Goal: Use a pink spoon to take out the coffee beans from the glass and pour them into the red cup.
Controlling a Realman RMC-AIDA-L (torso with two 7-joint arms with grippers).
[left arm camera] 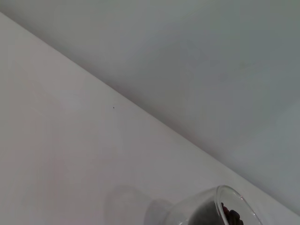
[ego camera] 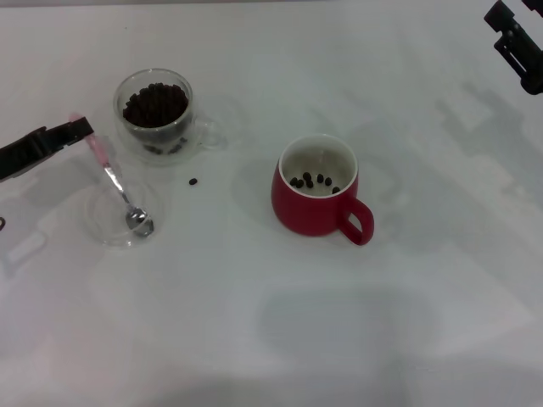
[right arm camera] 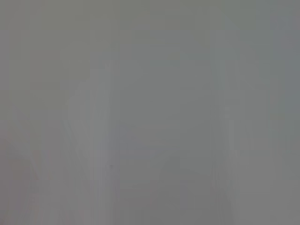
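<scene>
Pink spoon (ego camera: 109, 173) in left pincer (ego camera: 78, 130) (grip unclear), glass (left arm camera: 220, 208) rim from wrist

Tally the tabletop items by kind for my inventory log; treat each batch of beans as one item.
Cups: 2, the glass and the red cup
Saucers: 1, clear glass saucer
Spoons: 1, pink spoon
Bean batches: 3, coffee beans in the glass, a few beans in the red cup, one stray bean
Total: 7
</scene>
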